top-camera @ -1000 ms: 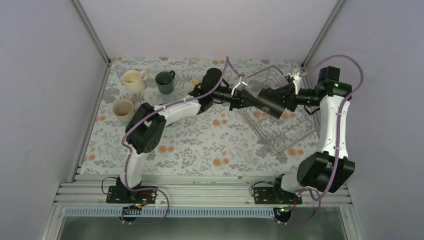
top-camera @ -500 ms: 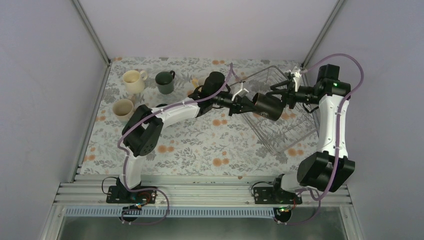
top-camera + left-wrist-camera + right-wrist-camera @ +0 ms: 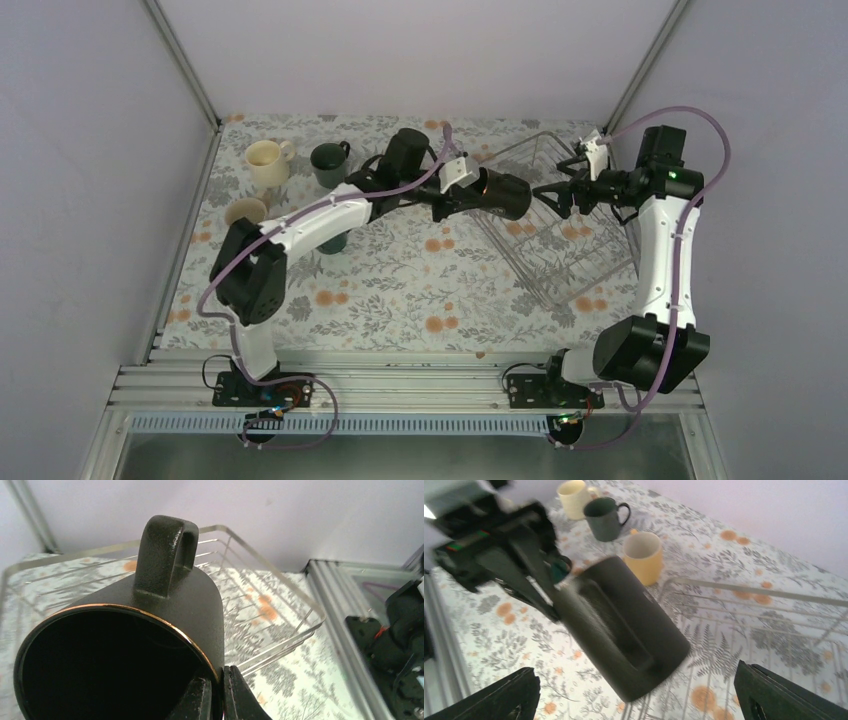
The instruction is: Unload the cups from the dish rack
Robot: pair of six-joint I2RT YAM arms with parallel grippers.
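Dark grey handled ceramic mug [image 3: 503, 196], held sideways at edge of thin silver wire dish rack [image 3: 590, 270].
Left gripper [image 3: 447, 192] clamped on mug rim, above floral counter [image 3: 400, 290]; right gripper [image 3: 553, 192] spread wide, empty, over rack; cream mug [image 3: 265, 160] stands far left.

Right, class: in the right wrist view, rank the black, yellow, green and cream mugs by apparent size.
Black mug, nearest the camera; yellow mug; then green mug and cream mug, too alike to rank.
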